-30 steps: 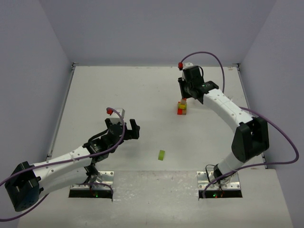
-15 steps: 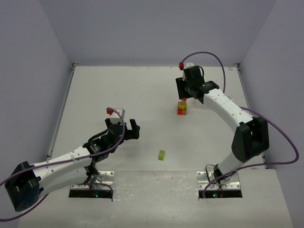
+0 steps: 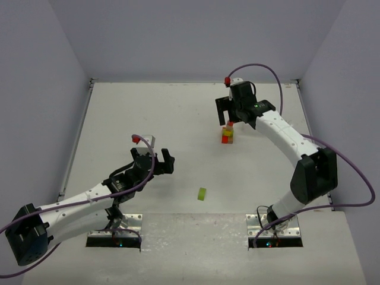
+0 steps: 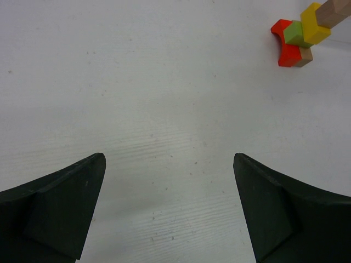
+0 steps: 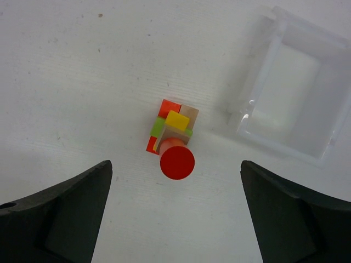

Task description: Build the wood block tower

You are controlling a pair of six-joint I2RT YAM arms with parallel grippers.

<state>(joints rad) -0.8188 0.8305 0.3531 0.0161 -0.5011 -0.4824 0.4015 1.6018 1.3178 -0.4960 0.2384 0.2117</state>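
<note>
The tower (image 3: pixel 227 135) stands at the back right of the table, a narrow stack of red, green, yellow and plain wood blocks. A red cylinder (image 5: pixel 177 161) caps it. My right gripper (image 5: pixel 175 163) hangs open straight above the tower (image 5: pixel 173 129), its fingers wide on either side and touching nothing. In the top view the right gripper (image 3: pixel 228 113) sits just behind the stack. One lime green block (image 3: pixel 202 193) lies alone near the front. My left gripper (image 3: pixel 159 161) is open and empty over bare table, with the tower (image 4: pixel 300 37) far off at its upper right.
A clear plastic tray (image 5: pixel 279 143) lies on the table just right of the tower in the right wrist view. The white table (image 3: pixel 148 119) has grey walls on three sides. Both arm bases are bolted at the near edge.
My right gripper has opened wide and let go of the red cylinder, which now stands free on the tower. The left arm has barely moved.
</note>
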